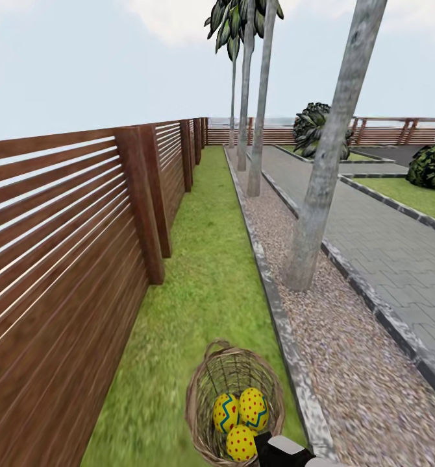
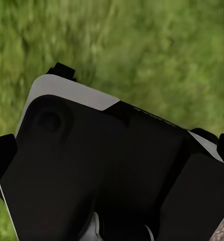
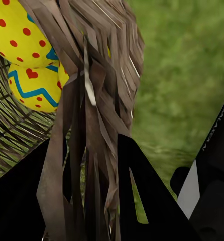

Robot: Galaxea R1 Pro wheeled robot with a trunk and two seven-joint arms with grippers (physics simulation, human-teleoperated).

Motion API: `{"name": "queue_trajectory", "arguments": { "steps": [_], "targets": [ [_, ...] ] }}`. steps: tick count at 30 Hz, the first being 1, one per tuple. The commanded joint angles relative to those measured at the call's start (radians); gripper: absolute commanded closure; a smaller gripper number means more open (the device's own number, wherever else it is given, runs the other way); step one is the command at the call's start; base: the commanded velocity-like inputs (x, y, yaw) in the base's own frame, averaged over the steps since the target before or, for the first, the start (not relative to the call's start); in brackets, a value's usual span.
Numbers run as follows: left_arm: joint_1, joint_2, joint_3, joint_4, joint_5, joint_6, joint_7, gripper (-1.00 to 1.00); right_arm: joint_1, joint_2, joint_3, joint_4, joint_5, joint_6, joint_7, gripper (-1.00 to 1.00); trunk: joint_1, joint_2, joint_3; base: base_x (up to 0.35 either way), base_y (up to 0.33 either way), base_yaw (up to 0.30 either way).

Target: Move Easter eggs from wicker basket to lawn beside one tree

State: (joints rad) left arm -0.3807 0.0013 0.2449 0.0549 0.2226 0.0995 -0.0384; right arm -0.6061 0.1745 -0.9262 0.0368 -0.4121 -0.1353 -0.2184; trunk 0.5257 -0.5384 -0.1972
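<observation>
The wicker basket (image 1: 204,415) is held above the lawn (image 1: 198,285) at the bottom of the head view. Inside it lie the three Easter eggs (image 1: 241,442), yellow with red dots and blue zigzags. My right gripper (image 3: 87,201) has the basket's wall (image 3: 97,100) between its two dark fingers, which press on it from both sides; two eggs (image 3: 34,85) show just beyond. Part of my right arm (image 1: 282,451) shows at the basket's right rim. My left gripper (image 2: 112,150) is open, its fingertips (image 2: 1,155) far apart over grass and my own dark body. The nearest tree (image 1: 315,194) rises from the gravel ahead on the right.
A brown slatted fence (image 1: 68,259) runs along the lawn's left side. A grey stone kerb (image 1: 276,305) separates the grass from a gravel strip (image 1: 347,350), with grey paving (image 1: 386,240) further right. More trunks (image 1: 260,130) stand further up the strip.
</observation>
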Motion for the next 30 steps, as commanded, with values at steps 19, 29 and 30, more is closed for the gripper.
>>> {"name": "queue_trajectory", "arguments": {
  "steps": [19, 29, 30],
  "targets": [
    [-0.001, 0.0, 0.001, 0.002, 0.011, 0.002, -0.003, -1.0, -0.001, 0.0, 0.003, 0.002, -0.005, -0.006, 0.0, 1.0, 0.001, -0.002, -0.002, 0.325, 0.0, 0.0],
    [-0.001, 0.0, 0.001, 0.002, 0.011, 0.002, -0.003, -1.0, -0.001, 0.0, 0.003, 0.002, -0.005, -0.006, 0.0, 1.0, 0.001, -0.002, -0.002, 0.325, 0.0, 0.0],
    [-0.001, 0.0, 0.001, 0.002, 0.011, 0.002, -0.003, -1.0, -0.001, 0.0, 0.003, 0.002, -0.005, -0.006, 0.0, 1.0, 0.001, -0.002, -0.002, 0.325, 0.0, 0.0]
  ]
}}
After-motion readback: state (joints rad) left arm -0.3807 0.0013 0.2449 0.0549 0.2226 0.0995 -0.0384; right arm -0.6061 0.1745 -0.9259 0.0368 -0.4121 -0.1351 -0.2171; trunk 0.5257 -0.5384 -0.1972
